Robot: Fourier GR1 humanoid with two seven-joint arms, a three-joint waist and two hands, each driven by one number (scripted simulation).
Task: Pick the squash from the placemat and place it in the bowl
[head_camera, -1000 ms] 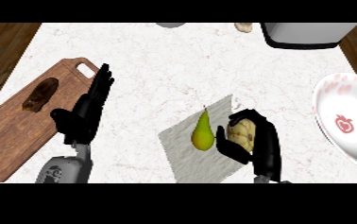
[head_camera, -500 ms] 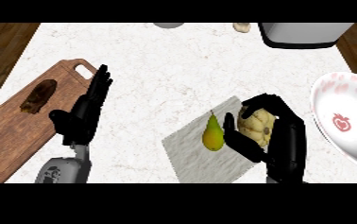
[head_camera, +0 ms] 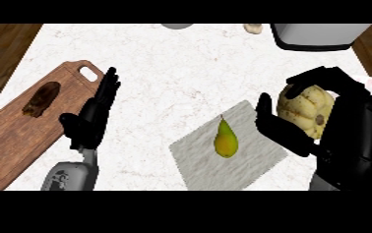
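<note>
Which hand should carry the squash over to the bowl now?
The right hand. Its fingers are already curled round the squash, off the placemat, at the counter's right side. The left hand rests open by the cutting board, far across. The bowl barely shows now.

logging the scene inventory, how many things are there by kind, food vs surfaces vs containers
Food: 3 (squash in the right hand, pear, brown item)
Flat surfaces: 2 (placemat, cutting board)
Containers: 2 (grey one at the far edge, bowl mostly hidden behind the right hand)
Total: 7
The left hand rests open. Two small cut-off things at the far edge are left uncounted.
</note>
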